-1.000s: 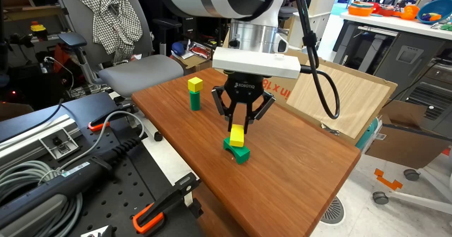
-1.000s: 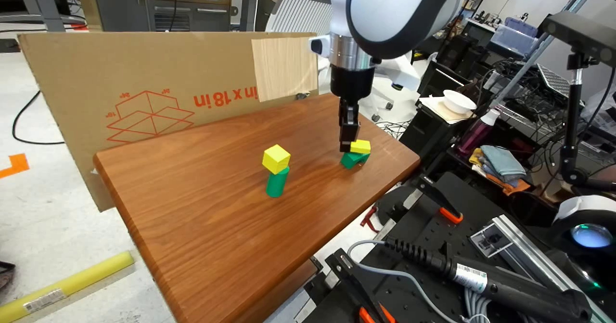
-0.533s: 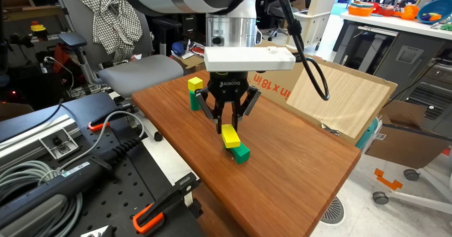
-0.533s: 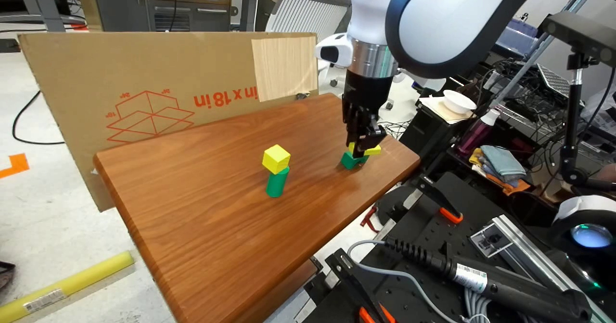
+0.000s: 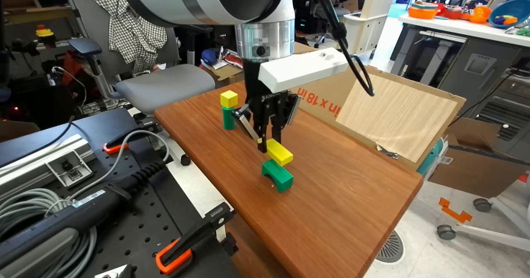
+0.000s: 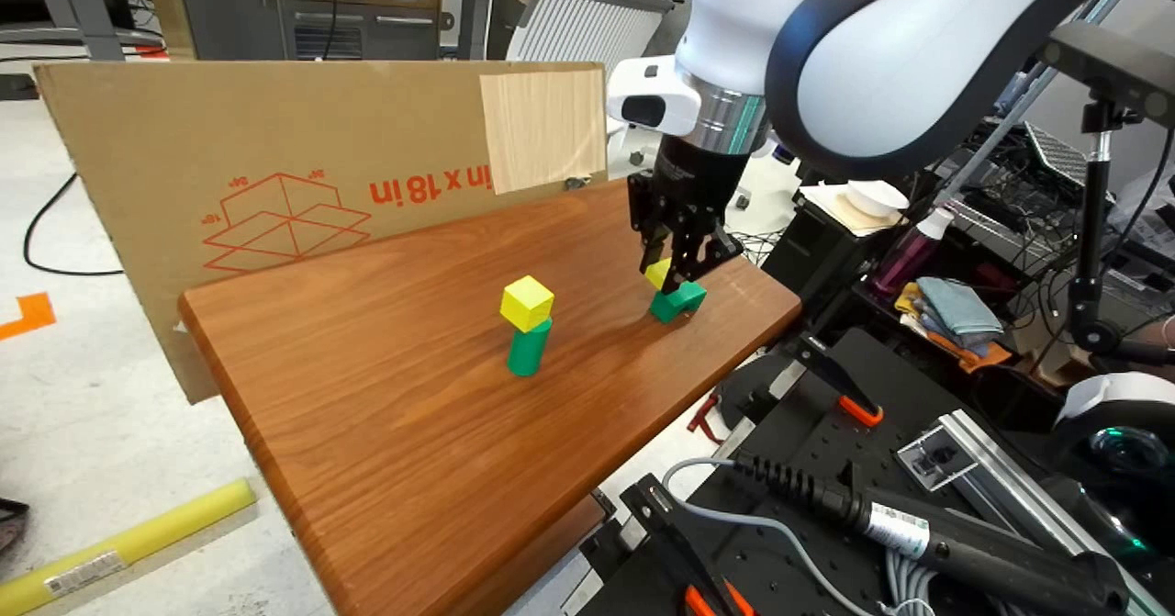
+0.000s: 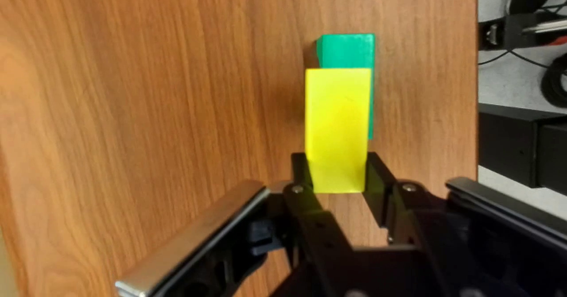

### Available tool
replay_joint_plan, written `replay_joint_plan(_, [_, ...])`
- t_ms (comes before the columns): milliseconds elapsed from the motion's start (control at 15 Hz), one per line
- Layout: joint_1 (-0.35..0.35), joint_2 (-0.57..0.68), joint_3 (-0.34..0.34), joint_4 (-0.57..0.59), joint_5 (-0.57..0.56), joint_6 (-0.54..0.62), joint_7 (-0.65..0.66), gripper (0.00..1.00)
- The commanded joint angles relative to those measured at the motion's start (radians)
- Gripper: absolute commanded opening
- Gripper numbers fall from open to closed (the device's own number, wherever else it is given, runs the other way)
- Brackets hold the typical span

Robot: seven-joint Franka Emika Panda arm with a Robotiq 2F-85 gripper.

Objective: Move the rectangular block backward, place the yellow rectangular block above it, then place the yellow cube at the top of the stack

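Exterior view: pincer [image 5: 269,143] grips yellow oblong [image 5: 280,152]; blue bowl [image 5: 516,8] holds pieces [image 5: 510,20].

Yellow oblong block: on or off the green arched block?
Off: the gripper holds it, the arched block's top uncovered in an exterior view.

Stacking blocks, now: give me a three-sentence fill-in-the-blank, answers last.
The gripper is holding a rectangular block coloured ____.
The yellow cube rests on a cylinder coloured ____.
In the wrist view, the held block hides the green rectangular block only ____.
Missing words: yellow; green; partly.
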Motion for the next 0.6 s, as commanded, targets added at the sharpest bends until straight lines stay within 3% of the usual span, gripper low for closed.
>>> replay_joint_plan(0, [-0.045,-0.014,0.012,-0.039,-0.004,0.083,-0.128,0.08])
replay_joint_plan(267, [-0.076,-0.007,0.013,-0.052,0.034,0.113,-0.184,0.08])
replay_joint_plan(533, [-0.073,0.003,-0.005,-0.051,0.04,0.117,-0.16,0.08])
